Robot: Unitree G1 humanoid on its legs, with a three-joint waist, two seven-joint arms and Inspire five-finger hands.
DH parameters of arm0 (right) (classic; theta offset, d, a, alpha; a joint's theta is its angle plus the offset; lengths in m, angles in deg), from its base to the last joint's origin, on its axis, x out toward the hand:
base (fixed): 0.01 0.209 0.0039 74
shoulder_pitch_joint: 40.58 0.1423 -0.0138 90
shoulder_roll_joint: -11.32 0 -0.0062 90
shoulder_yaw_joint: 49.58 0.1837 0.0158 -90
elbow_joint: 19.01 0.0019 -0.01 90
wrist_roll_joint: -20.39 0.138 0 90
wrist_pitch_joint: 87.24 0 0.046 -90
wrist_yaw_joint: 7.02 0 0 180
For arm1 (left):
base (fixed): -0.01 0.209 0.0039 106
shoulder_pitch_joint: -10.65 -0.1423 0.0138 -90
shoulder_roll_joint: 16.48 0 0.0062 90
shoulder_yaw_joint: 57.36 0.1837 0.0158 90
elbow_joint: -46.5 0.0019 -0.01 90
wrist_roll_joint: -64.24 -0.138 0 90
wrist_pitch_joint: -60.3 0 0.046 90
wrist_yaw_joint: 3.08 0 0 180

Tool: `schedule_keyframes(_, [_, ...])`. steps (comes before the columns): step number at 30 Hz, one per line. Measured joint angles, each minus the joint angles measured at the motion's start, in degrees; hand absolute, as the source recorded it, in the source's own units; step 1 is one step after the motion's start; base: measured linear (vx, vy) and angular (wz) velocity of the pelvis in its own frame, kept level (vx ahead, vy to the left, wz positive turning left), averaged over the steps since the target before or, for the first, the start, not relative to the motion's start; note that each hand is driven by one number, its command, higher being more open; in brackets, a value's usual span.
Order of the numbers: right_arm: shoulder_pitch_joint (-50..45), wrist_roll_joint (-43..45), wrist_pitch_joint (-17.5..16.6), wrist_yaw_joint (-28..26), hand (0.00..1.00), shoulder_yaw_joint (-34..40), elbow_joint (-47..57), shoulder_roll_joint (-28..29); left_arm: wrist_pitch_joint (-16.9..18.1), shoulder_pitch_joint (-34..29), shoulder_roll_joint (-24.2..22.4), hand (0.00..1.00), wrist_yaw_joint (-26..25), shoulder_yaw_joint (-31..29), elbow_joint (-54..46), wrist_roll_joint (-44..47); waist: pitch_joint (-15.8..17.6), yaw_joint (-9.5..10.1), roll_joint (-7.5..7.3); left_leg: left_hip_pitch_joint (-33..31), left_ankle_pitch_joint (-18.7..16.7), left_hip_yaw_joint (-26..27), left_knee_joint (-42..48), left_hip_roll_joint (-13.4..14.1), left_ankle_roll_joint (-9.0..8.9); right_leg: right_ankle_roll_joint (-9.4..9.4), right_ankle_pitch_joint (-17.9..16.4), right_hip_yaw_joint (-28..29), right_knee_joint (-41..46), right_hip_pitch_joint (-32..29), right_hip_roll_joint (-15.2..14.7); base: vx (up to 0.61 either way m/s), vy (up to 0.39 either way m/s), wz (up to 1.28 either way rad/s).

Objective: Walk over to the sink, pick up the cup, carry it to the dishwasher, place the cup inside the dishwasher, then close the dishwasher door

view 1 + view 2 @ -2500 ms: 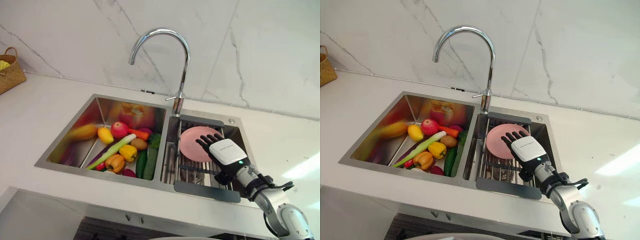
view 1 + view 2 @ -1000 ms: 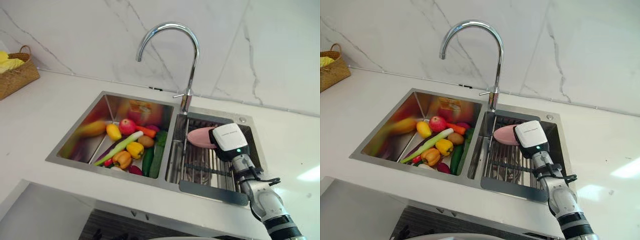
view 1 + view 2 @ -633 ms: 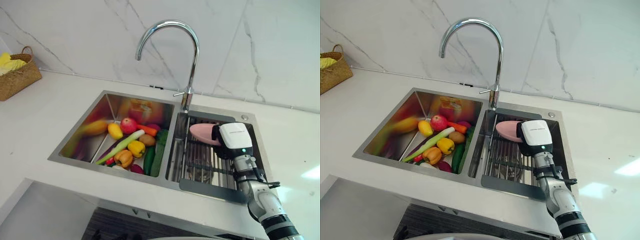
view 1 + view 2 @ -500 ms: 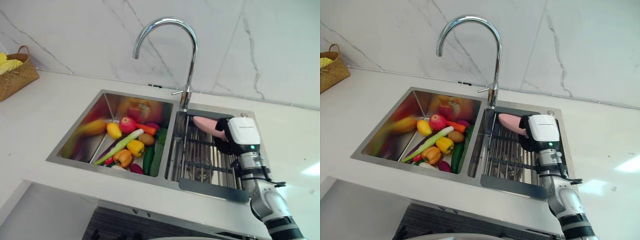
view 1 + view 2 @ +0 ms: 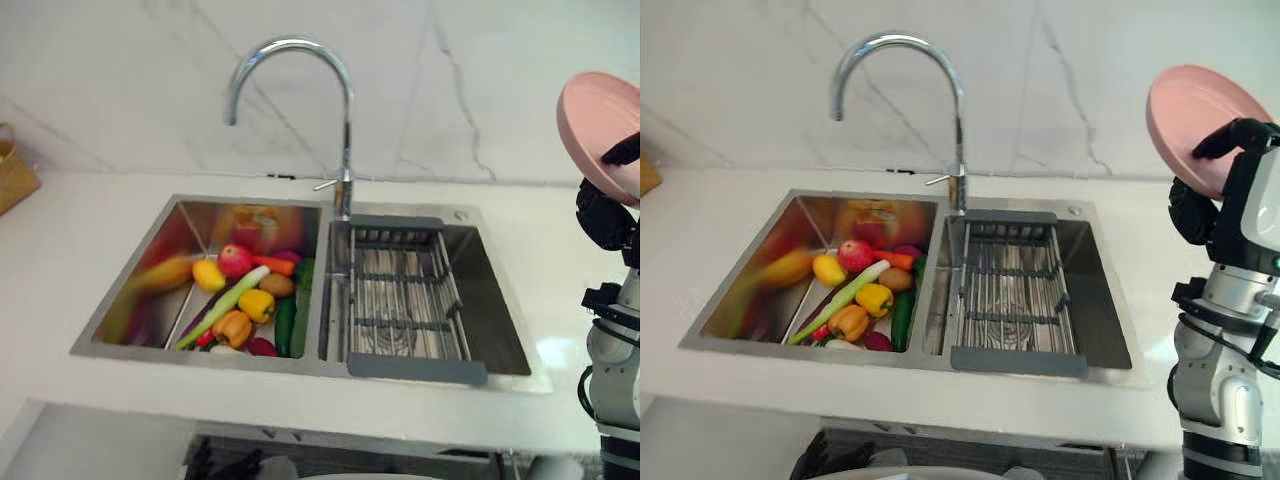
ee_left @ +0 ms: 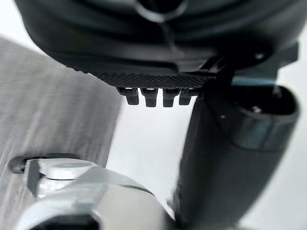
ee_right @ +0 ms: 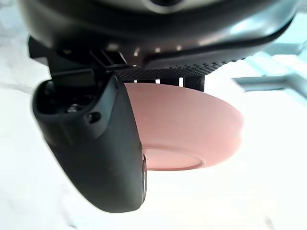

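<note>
1. Your R hand (image 5: 1243, 185) fingers and thumb clamp the pink round shallow plate (image 5: 1195, 115) at its rim.
2. Plate is up in the air, past the steel double sink's (image 5: 940, 362) right rim.
3. L hand (image 6: 153, 43): open, empty.

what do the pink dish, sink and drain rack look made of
pink dish: plastic or ceramic, can't tell; smooth, even colour, soft sheen. sink: brushed stainless steel, blurry reflections of the vegetables. drain rack: shiny metal bars in a matte grey frame, probably plastic.
</note>
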Motion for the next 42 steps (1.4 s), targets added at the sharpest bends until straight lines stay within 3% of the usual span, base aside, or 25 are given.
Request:
schedule_keyframes(1, [-0.4,-0.1,0.0,0.0,0.00,0.9,-1.6,0.9,-0.4,0.2,0.7,1.00,0.4,-0.5,0.7,0.4,1.2,-1.19,-1.60,0.6,0.7,2.1,-0.8,-1.4,0.93,0.98,-0.1,2.2,1.8,-2.0,-1.3,-0.12,0.149,-1.13])
schedule_keyframes(3, [-1.3,-0.1,1.0,-0.4,0.00,3.4,-3.1,2.0,-1.1,0.8,1.3,1.00,0.8,-1.2,0.8,1.2,2.3,-3.07,-3.10,1.0,0.3,3.6,0.5,-2.4,2.50,1.90,2.0,3.0,0.2,-1.6,-2.3,-0.18,0.164,-0.60])
schedule_keyframes(4, [-0.6,-0.1,1.9,-1.0,0.00,3.3,-3.8,2.1,-1.7,0.9,0.8,1.00,0.8,-2.8,1.5,1.1,2.3,-1.95,-2.56,1.9,0.6,7.2,-0.3,-1.1,3.66,0.61,5.9,2.9,-3.4,-0.6,-2.1,-0.21,0.177,-1.01])
schedule_keyframes(5, [0.5,-0.1,1.9,-1.4,0.00,2.7,-4.1,1.9,-1.7,1.0,0.4,1.00,0.8,-3.7,1.9,1.3,2.8,-0.91,-2.31,3.0,0.7,10.0,-1.0,-0.5,3.82,-1.47,4.5,-0.4,-0.1,-1.4,-2.6,-0.21,0.126,-1.56])
schedule_keyframes(6, [2.1,-0.1,1.5,-1.5,0.00,1.3,-5.2,1.6,-2.0,1.1,0.4,1.00,0.7,-4.0,2.0,2.3,3.1,-0.41,-2.25,4.3,1.2,13.4,-1.9,0.7,3.90,-6.63,-1.1,-8.2,9.4,-3.0,-4.8,-0.14,0.057,-1.31])
schedule_keyframes(7, [3.1,-0.2,1.2,-1.4,0.00,0.2,-6.1,1.5,-2.1,0.8,0.6,1.00,0.6,-4.0,2.1,2.8,3.1,-0.39,-2.24,4.9,1.5,15.0,-2.4,1.5,3.85,-7.62,-2.7,-11.5,13.7,-3.2,-6.2,-0.19,0.114,-1.53])
schedule_keyframes(9, [7.5,-1.9,0.6,-1.3,0.00,-5.2,-11.5,-0.9,-2.9,-0.3,1.3,1.00,0.6,-3.8,2.0,5.1,3.0,0.74,-2.28,7.0,2.7,21.3,-3.9,4.6,3.21,-11.51,-5.8,-19.5,26.5,-2.4,-13.8,-0.15,0.085,-1.48])
schedule_keyframes(12, [10.2,-3.4,0.4,-1.8,0.00,-9.9,-14.9,-3.1,-3.8,-0.2,3.1,1.00,0.5,-3.6,1.7,8.2,2.7,1.81,-3.49,5.8,3.8,25.6,-2.2,9.3,1.42,-13.53,-4.1,-20.3,30.3,0.4,-19.6,-0.09,-0.134,-1.09])
schedule_keyframes(13, [10.2,-3.5,0.4,-2.1,0.00,-10.1,-15.0,-3.1,-4.0,0.0,3.9,1.00,0.5,-3.6,1.3,8.6,2.3,1.82,-4.21,4.7,3.9,25.6,-1.2,10.0,1.21,-13.43,-2.5,-19.7,29.2,1.2,-20.0,-0.07,-0.316,-0.59])
schedule_keyframes(14, [10.2,-3.8,0.4,-3.0,0.00,-10.1,-15.2,-3.1,-4.8,0.8,5.6,1.00,0.0,-3.7,0.8,9.0,1.6,1.81,-6.69,2.2,4.1,25.1,1.1,11.0,0.91,-12.67,3.6,-18.5,24.1,3.1,-20.1,-0.08,-0.441,-0.32])
schedule_keyframes(15, [10.3,-3.8,0.9,-3.4,0.00,-10.0,-15.7,-3.8,-5.7,2.3,7.5,1.00,-0.1,-4.3,0.8,8.9,1.5,2.07,-8.52,-0.1,4.2,24.0,3.6,12.2,0.35,-8.64,3.4,-18.8,18.5,5.5,-18.2,-0.08,-0.475,-0.34])
schedule_keyframes(17, [10.3,-3.2,1.3,-4.5,0.00,-10.0,-18.0,-5.3,-6.5,3.5,5.8,1.00,-0.1,-5.4,0.6,7.9,1.0,3.26,-7.44,0.0,6.2,23.7,2.0,15.9,-1.89,-7.12,1.6,-21.1,14.3,6.7,-14.3,-0.10,-0.437,-0.53])
schedule_keyframes(18, [10.3,-3.0,1.6,-5.0,0.00,-9.8,-18.5,-5.3,-6.4,3.4,5.4,1.00,-0.2,-5.5,0.1,7.5,1.1,3.28,-7.52,0.5,7.2,23.9,1.0,16.5,-2.39,-6.40,1.1,-21.6,14.1,6.7,-13.8,-0.09,-0.358,-0.48])
schedule_keyframes(20, [10.1,-1.4,1.8,-6.5,0.00,-8.5,-18.8,-5.2,-6.3,3.6,4.4,1.00,-0.2,-5.5,-0.4,4.3,0.9,2.14,-8.65,1.3,10.0,24.4,-2.4,16.8,-5.48,-1.32,-2.4,-22.3,12.7,6.9,-12.5,-0.05,-0.292,-0.18])
schedule_keyframes(21, [10.1,-0.9,1.8,-7.0,0.00,-7.9,-18.8,-5.1,-6.3,3.8,3.8,1.00,-0.4,-5.6,-0.5,3.6,0.7,2.11,-8.83,1.5,11.2,24.6,-3.4,16.8,-5.77,-0.31,-3.1,-22.5,10.6,7.4,-11.5,-0.03,-0.315,-0.20])
schedule_keyframes(24, [8.7,-0.9,2.4,-8.6,0.00,-6.3,-18.8,-2.8,-5.9,3.9,2.2,1.00,-0.6,-7.3,-0.7,2.1,0.8,2.11,-8.74,2.2,16.3,24.8,-8.3,17.7,-5.71,-0.17,-3.1,-23.3,1.7,9.6,-6.9,0.00,-0.258,-0.23])
schedule_keyframes(26, [7.7,-1.0,2.9,-9.3,0.00,-5.4,-18.8,0.5,-5.6,3.9,1.5,1.00,-0.9,-8.3,-0.7,2.1,0.9,2.05,-8.60,2.2,18.2,24.7,-10.0,17.9,-5.77,-0.15,-3.1,-23.3,-0.9,9.8,-5.6,0.00,-0.179,-0.15])
schedule_keyframes(30, [2.6,-2.1,3.5,-13.2,0.00,-4.8,-18.7,8.6,-4.1,3.9,-0.8,1.00,-1.6,-9.9,-1.0,1.0,3.0,1.80,-6.53,2.2,19.8,24.1,-12.2,17.9,-5.81,0.01,-3.0,-23.4,-4.9,10.8,-3.8,-0.02,-0.082,-0.02])
schedule_keyframes(33, [2.1,-2.3,4.7,-13.9,0.00,-6.4,-18.9,12.2,-3.6,5.4,-1.2,1.00,-0.9,-9.9,-3.2,1.2,6.8,1.70,-5.21,-0.6,19.9,23.4,-13.4,17.0,-5.89,0.95,-2.5,-23.5,-5.5,7.8,-4.1,-0.08,0.027,-0.03])
schedule_keyframes(37, [5.4,-2.5,6.6,-13.2,0.00,-9.5,-21.5,13.3,-3.3,9.7,-0.8,1.00,1.0,-9.6,-5.4,1.7,12.9,2.21,-5.03,-5.4,20.8,21.7,-14.2,14.9,-7.31,2.83,-1.2,-23.8,-6.0,3.4,-5.4,-0.13,0.083,0.09])
schedule_keyframes(42, [13.6,-2.4,7.5,-9.8,0.00,-13.8,-28.1,13.0,-2.7,14.2,1.1,1.00,1.7,-7.0,-7.6,5.2,17.7,4.01,-5.10,-11.2,21.9,20.1,-14.3,12.4,-5.85,3.60,1.0,-24.8,-7.6,-0.5,-6.9,-0.08,0.132,0.15])
